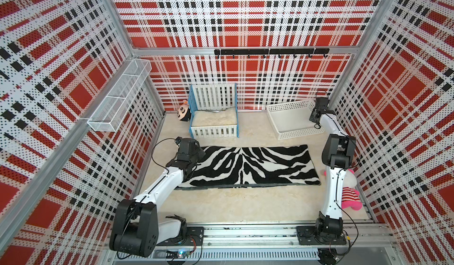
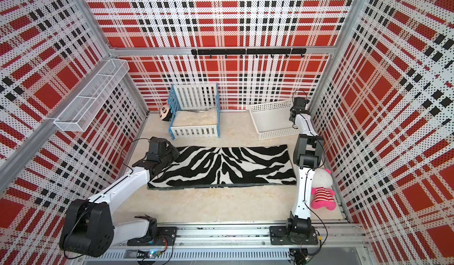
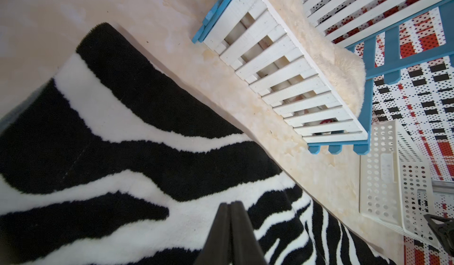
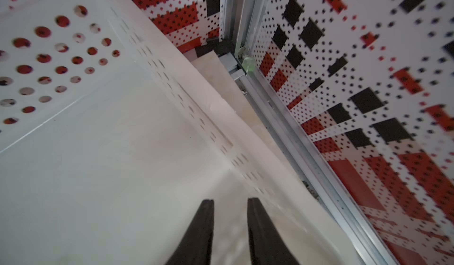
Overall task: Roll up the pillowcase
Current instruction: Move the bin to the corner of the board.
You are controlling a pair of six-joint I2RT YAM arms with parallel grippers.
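Across the middle of the worktop [image 1: 233, 202], the pillowcase [image 1: 248, 165] is lying flat and unrolled, zebra side up, with a thin grey edge showing along its near side. It is sitting between the small cot [image 1: 213, 131] and the front rail, touching neither. The left claw [image 3: 230, 203] is hovering over the left end of the cloth, fingers pressed together and gripping nothing. The right claw [image 4: 230, 201] is hanging over the white basket [image 1: 294, 134] in the far right corner, well apart from the cloth, its jaws standing narrowly apart and empty.

Several things are looking risky from here:

- **No grip:** With its fingers together, the left claw is probably going to push the plush into a bunch rather than pinch the edge.
- **Crooked roll:** With only 1 claw at that end and the other far off, any roll is likely to start crooked and turn into a cone.
- **Sliding and springing:** The thick pile is likely to spring open once released. The cloth may also slide over the smooth worktop instead of turning over.
- **Knocks:** The left wrist is working near the cot and could knock it. The right arm is standing just beside a pink-striped toy [image 1: 350, 192] and could sweep it when coming across.
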